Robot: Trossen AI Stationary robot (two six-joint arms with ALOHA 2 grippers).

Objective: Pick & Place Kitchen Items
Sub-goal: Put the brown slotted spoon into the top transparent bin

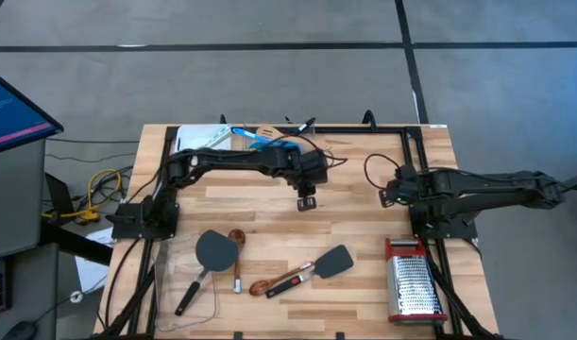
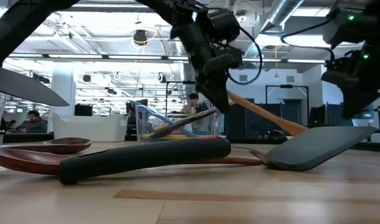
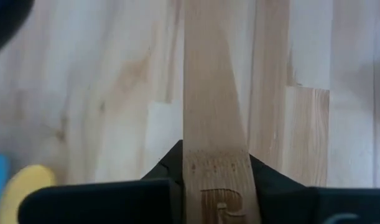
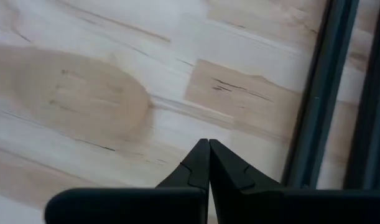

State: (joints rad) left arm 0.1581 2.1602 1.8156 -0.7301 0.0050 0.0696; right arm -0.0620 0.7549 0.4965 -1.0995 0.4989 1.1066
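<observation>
My left gripper (image 1: 307,200) hangs over the middle of the table, shut on a flat wooden utensil (image 3: 208,93). In the low view this wooden utensil (image 2: 264,113) slopes down from the gripper (image 2: 217,87) toward the table's right. Near the front edge lie a dark grey spatula (image 1: 212,249), a wooden spoon (image 1: 236,257), a second grey spatula (image 1: 333,261) and another wooden spoon (image 1: 260,286). My right gripper (image 4: 208,152) is shut on nothing, above bare wood by the right frame rail (image 1: 392,192). My left gripper pinches the wooden utensil between its two fingers at the engraved end (image 3: 214,186), one finger (image 3: 168,177) on each narrow edge. The fingers slant down from above. The utensil runs on beyond them, tilted downward. A grey spatula hides its far end in the low view.
A clear tub (image 1: 233,139) with blue, yellow and wooden utensils stands at the far edge. A steel grater with red trim (image 1: 415,281) lies at the near right. Black frame rails (image 4: 314,99) run along the table's sides. Bare wood lies between the two grippers.
</observation>
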